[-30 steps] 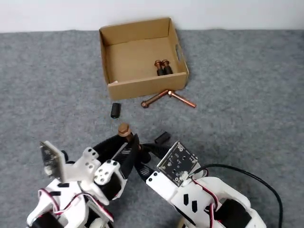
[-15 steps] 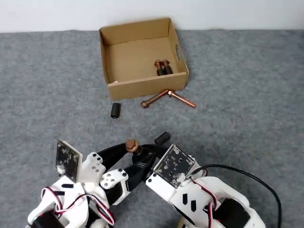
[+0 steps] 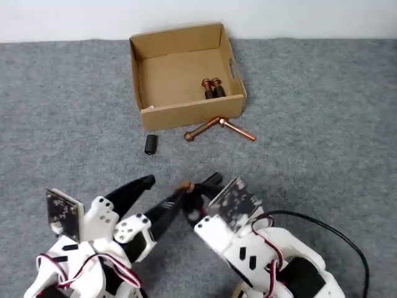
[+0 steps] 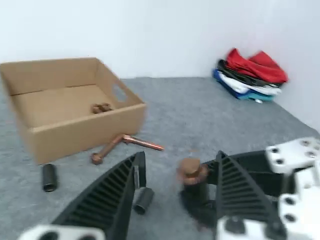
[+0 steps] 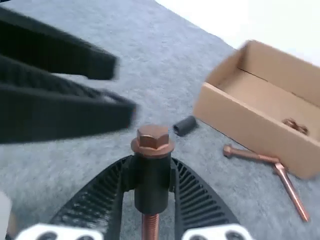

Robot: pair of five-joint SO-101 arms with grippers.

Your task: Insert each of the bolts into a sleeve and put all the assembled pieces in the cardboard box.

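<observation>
A copper bolt [image 5: 152, 141] stands pushed through a black sleeve [image 5: 149, 182], and my right gripper [image 5: 150, 166] is shut on that sleeve. In the high view this assembled piece [image 3: 185, 185] sits between the two arms, with the right gripper [image 3: 191, 197] below it. My left gripper [image 3: 165, 190] is open, one finger on each side of the piece [image 4: 192, 176] without touching it. The cardboard box [image 3: 149, 93] at the back holds two assembled pieces [image 3: 212, 87]. Two bare bolts [image 3: 220, 128] lie in front of it. One loose sleeve [image 3: 151, 144] lies left of them, another [image 3: 212, 180] beside the right gripper.
Grey carpet covers the table, with free room at left and right. A white wall runs behind the box. Folded red, white and blue cloth [image 4: 250, 75] lies far off by the wall.
The left gripper carried the bolt down and right to the right gripper, then opened. The bolt now sits in the sleeve held by the right gripper.
</observation>
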